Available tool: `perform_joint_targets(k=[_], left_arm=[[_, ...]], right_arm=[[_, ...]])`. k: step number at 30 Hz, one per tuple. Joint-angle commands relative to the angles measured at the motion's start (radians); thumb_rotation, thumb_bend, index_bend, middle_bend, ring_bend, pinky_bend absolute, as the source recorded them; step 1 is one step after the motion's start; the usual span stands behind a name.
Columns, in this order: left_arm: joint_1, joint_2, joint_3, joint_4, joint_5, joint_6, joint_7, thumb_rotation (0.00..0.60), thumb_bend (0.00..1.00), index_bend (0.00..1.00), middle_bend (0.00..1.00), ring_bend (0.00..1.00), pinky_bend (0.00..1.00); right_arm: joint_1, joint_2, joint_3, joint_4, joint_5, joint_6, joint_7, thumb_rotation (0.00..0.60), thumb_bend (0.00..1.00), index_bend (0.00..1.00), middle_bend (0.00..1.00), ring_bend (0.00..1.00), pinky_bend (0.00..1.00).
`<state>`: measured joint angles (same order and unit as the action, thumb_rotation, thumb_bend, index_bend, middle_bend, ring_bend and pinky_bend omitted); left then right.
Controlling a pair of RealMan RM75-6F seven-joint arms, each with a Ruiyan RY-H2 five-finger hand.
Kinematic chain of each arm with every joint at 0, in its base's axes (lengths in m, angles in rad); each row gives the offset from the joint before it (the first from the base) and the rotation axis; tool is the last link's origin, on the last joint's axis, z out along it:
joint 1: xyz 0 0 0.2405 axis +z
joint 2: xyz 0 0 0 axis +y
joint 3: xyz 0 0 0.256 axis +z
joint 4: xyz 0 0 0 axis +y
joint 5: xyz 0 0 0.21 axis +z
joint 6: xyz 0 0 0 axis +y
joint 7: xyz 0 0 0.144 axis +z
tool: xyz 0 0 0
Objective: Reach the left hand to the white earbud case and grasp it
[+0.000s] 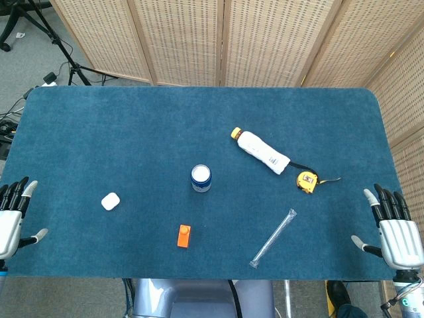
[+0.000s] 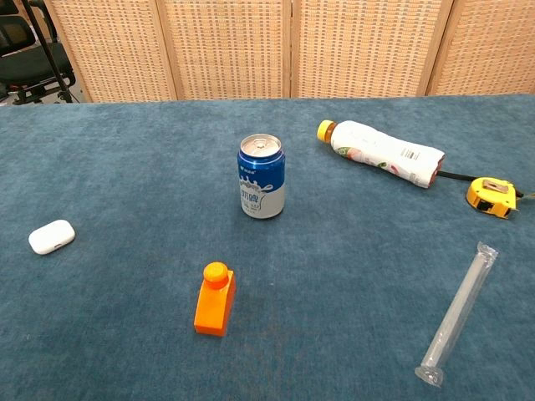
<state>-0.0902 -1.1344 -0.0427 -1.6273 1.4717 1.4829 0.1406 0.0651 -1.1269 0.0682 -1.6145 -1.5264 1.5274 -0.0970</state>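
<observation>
- Currently, left hand [image 1: 12, 215]: released, fingers spread, holding nothing.
- White earbud case [image 1: 110, 201]: lies flat, well apart, inboard of left hand.
- Right hand [image 1: 395, 232]: farther, likewise released.

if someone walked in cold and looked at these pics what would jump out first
Probably the blue can standing upright mid-table, with the small orange block nearer the robot and the white bottle lying on its side toward the right. The white earbud case sits alone on the left of the blue table, apart from the open left hand at the edge; the right hand mirrors it.
</observation>
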Motion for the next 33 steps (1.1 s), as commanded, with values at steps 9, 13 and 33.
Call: perform_joint_targets(k=[9, 13, 33], left_arm=[[-0.006, 0.001, -0.002, 0.005, -0.013, -0.019, -0.006, 0.6, 0.0, 0.0, 0.0, 0.0, 0.0], [-0.036, 0.005, 0.01, 0.009, -0.036, -0.112, -0.049, 0.6, 0.0, 0.0, 0.0, 0.0, 0.0], [-0.332, -0.179, 0.017, 0.365, 0.043, -0.509, -0.151, 0.6, 0.15, 0.14, 0.0, 0.0, 0.0]], right_arm=[[0.0, 0.002, 0.001, 0.001, 0.007, -0.007, 0.005, 0.6, 0.0, 0.0, 0.0, 0.0, 0.0], [0.0, 0.001, -0.001, -0.001, 0.003, -0.007, 0.002, 0.6, 0.0, 0.0, 0.0, 0.0, 0.0], [0.001, 0.01, 0.01, -0.002, 0.025, -0.014, 0.029, 0.6, 0.0, 0.0, 0.0, 0.0, 0.0]])
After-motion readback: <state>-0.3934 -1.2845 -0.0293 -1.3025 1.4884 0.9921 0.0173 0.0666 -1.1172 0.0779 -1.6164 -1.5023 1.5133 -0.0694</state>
